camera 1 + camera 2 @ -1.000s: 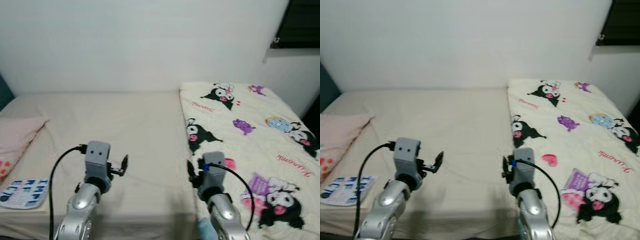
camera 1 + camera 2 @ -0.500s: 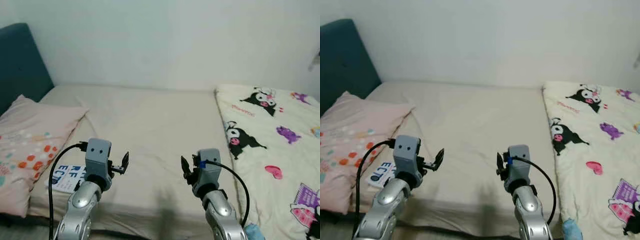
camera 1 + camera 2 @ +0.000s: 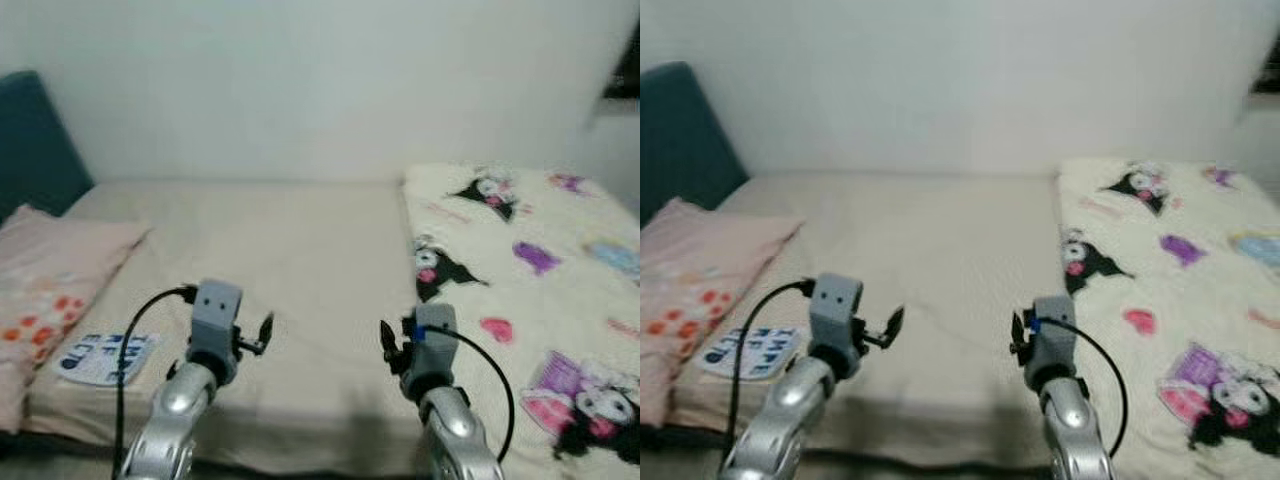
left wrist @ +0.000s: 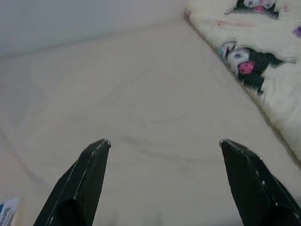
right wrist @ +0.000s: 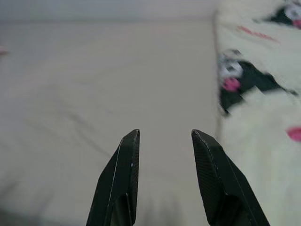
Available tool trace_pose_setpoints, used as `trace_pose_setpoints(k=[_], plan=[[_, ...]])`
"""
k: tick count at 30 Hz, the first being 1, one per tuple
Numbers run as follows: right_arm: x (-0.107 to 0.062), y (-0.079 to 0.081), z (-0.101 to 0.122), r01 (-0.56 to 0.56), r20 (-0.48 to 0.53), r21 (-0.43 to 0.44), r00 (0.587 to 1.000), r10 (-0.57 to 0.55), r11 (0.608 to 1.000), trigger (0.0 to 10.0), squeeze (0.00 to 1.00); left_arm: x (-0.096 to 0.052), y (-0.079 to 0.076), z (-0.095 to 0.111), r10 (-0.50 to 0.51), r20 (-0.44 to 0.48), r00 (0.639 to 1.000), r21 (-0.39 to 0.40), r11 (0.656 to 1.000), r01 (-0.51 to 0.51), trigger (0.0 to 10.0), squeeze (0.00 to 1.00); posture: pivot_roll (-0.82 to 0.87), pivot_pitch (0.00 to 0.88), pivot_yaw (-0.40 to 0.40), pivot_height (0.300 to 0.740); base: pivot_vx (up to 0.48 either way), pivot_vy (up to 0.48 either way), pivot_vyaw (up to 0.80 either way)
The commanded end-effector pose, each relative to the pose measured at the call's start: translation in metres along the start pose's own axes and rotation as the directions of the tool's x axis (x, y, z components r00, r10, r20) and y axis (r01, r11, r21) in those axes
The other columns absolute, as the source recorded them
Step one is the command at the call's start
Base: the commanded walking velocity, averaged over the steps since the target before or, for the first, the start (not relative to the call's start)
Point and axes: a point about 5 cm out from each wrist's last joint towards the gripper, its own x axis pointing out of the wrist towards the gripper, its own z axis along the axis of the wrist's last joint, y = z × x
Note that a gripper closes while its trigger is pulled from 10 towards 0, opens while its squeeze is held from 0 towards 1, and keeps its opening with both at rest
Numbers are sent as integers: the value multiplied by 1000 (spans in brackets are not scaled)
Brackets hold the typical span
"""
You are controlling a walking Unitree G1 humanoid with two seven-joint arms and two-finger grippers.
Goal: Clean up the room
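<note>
A bed with a bare beige sheet (image 3: pixel 290 250) lies before me. A cream blanket (image 3: pixel 520 260) printed with black cartoon figures covers its right part. On the left lies a pink pillow (image 3: pixel 50 275) with red dots, and a flat white-and-blue printed packet (image 3: pixel 100 355) sits beside it near the bed's front edge. My left gripper (image 3: pixel 262 335) hovers open over the front of the sheet, holding nothing, fingers wide apart in the left wrist view (image 4: pixel 164 143). My right gripper (image 3: pixel 385 342) is open too and holds nothing, just left of the blanket's edge (image 5: pixel 164 134).
A dark teal headboard (image 3: pixel 30 130) rises at the far left. A plain white wall (image 3: pixel 320 80) runs behind the bed. A dark window corner (image 3: pixel 625 80) shows at the upper right. The pictures are somewhat blurred.
The whole view swung left, bringing the pillow and headboard in, then partly back right. Both arms keep the same pose and both grippers stay open.
</note>
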Motion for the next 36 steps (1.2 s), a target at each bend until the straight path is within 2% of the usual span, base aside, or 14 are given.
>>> trace_pose_setpoints(k=[1,6,10,13,19,29,32,33,35,36], plan=[[1,1,-4,8,-10,16,1000,-8,1000,10000,0,0,6,-4,23,-25,999,18,1000,-23,10000,0,38,15,44,740,0,0,0],[0,-4,-14,14,-46,-5,999,-14,1000,10000,0,10,11,-3,35,-23,999,62,998,-34,10000,0,33,5,42,740,0,0,0],[0,-5,-17,15,-57,-12,998,-16,1000,10000,0,12,12,-3,21,-17,1000,70,997,-20,10000,0,34,2,42,740,0,0,0],[-1,-4,-21,15,-67,-18,998,-16,1000,10000,0,13,13,-4,16,-16,1000,60,998,-15,10000,0,32,0,48,740,0,480,0],[-3,-3,-28,12,-84,-20,996,-14,1000,10000,0,12,15,-3,31,9,999,69,997,-31,10000,0,35,0,48,740,0,390,0],[-6,-4,-41,-1,-132,-25,991,-2,1000,10000,0,8,13,-8,31,4,1000,56,998,-31,10000,0,41,0,41,740,0,0,0],[-10,-3,-58,-23,-225,-45,974,12,999,10000,0,4,9,-22,13,-55,998,72,997,-9,10000,0,43,0,39,740,0,0,0],[-10,-3,-58,-23,-225,-45,974,12,999,10000,0,4,9,-22,13,-55,998,72,997,-9,10000,0,43,0,39,740,0,0,0],[-17,0,-82,-69,-384,-91,923,29,993,10000,0,0,8,-45,9,-168,986,91,996,6,10000,0,40,0,39,740,0,0,0],[-21,1,-95,-105,-476,-126,879,32,986,10000,0,-1,7,-56,12,-219,976,112,994,13,10000,0,38,0,39,740,0,0,0]])
